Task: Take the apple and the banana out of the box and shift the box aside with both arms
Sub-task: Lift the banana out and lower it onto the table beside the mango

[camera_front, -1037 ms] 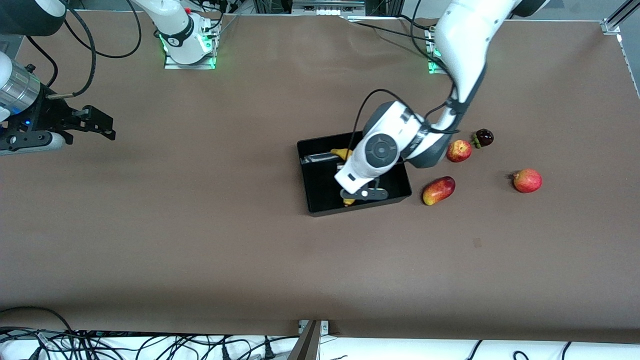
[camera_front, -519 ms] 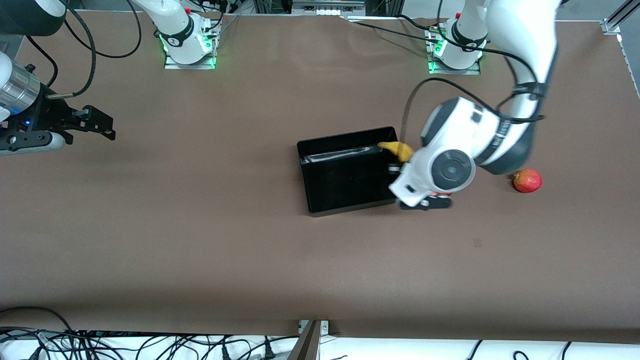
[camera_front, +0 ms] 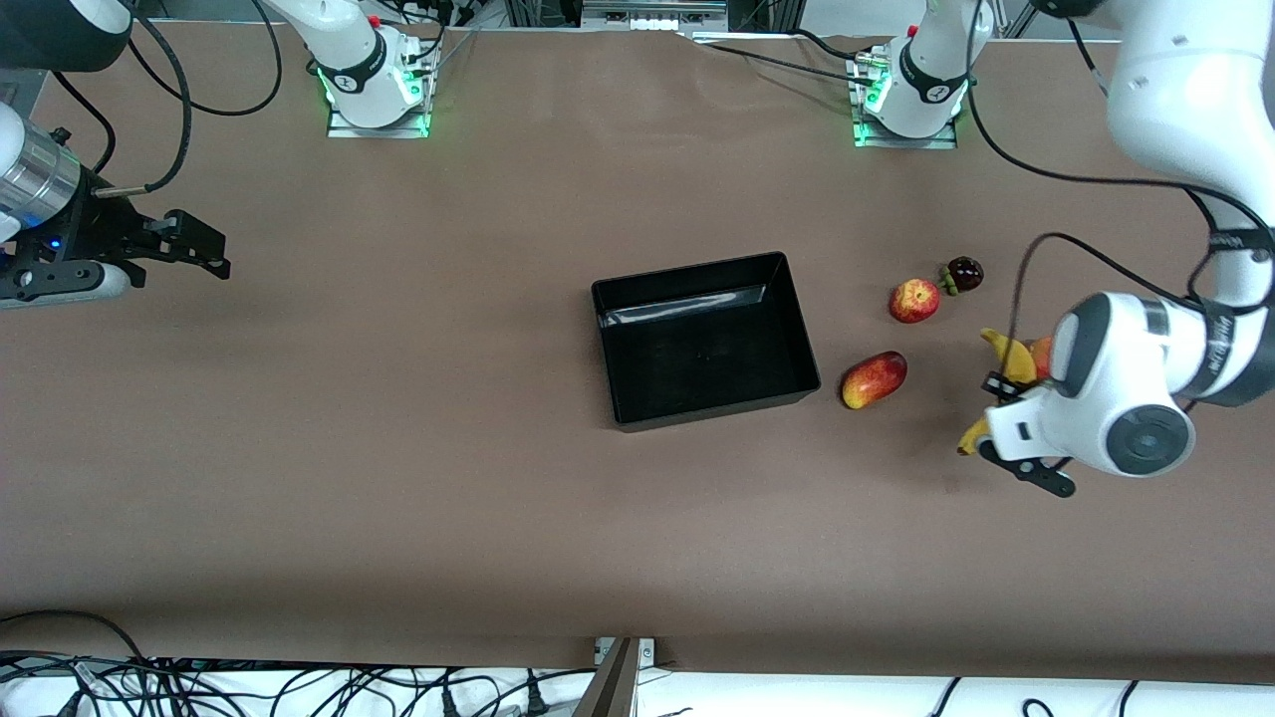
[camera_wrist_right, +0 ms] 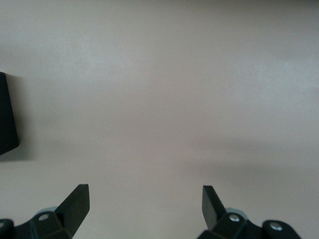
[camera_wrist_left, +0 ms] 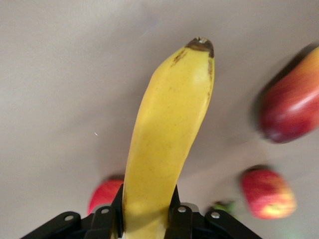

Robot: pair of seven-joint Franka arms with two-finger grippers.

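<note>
The yellow banana hangs in the air with my left gripper shut on its lower part. It is over the table at the left arm's end, above a round red fruit that the arm partly hides. The red apple with yellowish patches lies on the table between the banana and the box. The black box sits mid-table with nothing in it. My right gripper waits open above the right arm's end of the table.
An oblong red-yellow fruit lies beside the box's corner, nearer to the front camera than the apple. A small dark purple fruit sits next to the apple. A corner of the box shows in the right wrist view.
My left arm has lifted the banana out of the box and carried it toward the left arm's end, past the apple. The right arm has not moved.
</note>
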